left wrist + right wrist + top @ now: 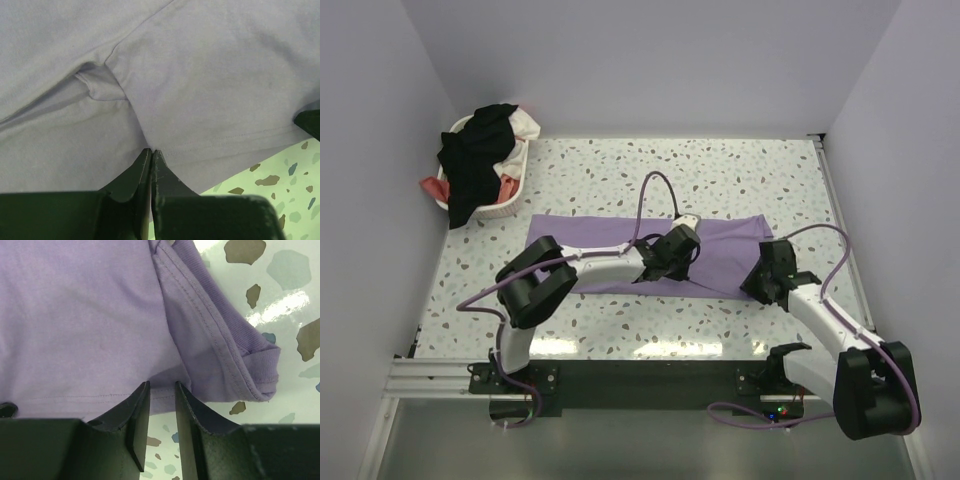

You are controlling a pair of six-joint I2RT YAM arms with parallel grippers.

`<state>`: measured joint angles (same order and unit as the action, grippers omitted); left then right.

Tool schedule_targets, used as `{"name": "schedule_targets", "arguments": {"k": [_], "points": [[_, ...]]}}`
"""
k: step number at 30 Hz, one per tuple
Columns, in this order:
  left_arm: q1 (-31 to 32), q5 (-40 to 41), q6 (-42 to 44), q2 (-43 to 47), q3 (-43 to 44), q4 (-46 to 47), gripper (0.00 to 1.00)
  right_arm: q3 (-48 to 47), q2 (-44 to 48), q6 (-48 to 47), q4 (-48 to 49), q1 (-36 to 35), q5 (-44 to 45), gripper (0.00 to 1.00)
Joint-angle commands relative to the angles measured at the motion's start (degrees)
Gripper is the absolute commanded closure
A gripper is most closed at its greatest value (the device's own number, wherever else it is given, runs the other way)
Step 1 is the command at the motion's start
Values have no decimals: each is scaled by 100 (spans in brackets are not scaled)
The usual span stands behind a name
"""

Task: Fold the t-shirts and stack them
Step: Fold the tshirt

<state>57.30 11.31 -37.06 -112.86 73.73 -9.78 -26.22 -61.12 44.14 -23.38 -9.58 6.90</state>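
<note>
A purple t-shirt [730, 248] lies folded into a long band across the middle of the speckled table. My left gripper [668, 258] rests on its near middle; in the left wrist view [151, 150] the jaws are pressed together on a pinch of the shirt [210, 75] near its hem. My right gripper [766, 277] is at the shirt's near right corner; in the right wrist view [162, 386] the jaws stand a little apart, with the hem of the shirt [75, 315] lying between the tips and the table showing in the gap.
A white laundry basket [512, 200] at the back left holds a black garment [475, 150] and other clothes in white and red. White walls close in the table on three sides. The shirt's folded sleeve edge [235, 355] lies right of my right fingers.
</note>
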Motion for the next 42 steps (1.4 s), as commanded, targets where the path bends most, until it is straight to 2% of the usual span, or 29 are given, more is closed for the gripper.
{"name": "schedule_targets", "arguments": {"k": [1,2,3,7,10,14,18,24,30,35,42], "points": [[1,117,-91,395,-175,187,91,-67,-58,200,-351,18,181,71],[1,134,-82,448,-201,178,87,-129,3,165,-387,27,111,71],[-8,204,-39,510,-245,178,78,-155,56,139,-422,18,41,71],[-113,450,93,1123,-447,47,55,-357,530,-116,-422,18,-302,69],[-315,530,111,1633,-815,81,48,-603,856,-274,-466,27,-391,67],[-614,547,59,2022,-1212,82,50,-876,682,-485,-265,9,-434,64],[-939,600,-64,2189,-1589,-15,64,-1350,-170,-547,-45,-131,-584,64],[-1045,784,-179,2181,-1976,-7,77,-1518,-1173,-284,481,-500,-285,64],[-1054,899,-205,1952,-2248,142,80,-1070,-1674,51,1133,-545,-321,64],[-1036,899,-240,1812,-2583,380,80,-947,-1938,112,1151,-544,-136,65],[-852,679,-328,1610,-3013,890,80,-1490,-2386,-98,800,-431,224,65]]}}
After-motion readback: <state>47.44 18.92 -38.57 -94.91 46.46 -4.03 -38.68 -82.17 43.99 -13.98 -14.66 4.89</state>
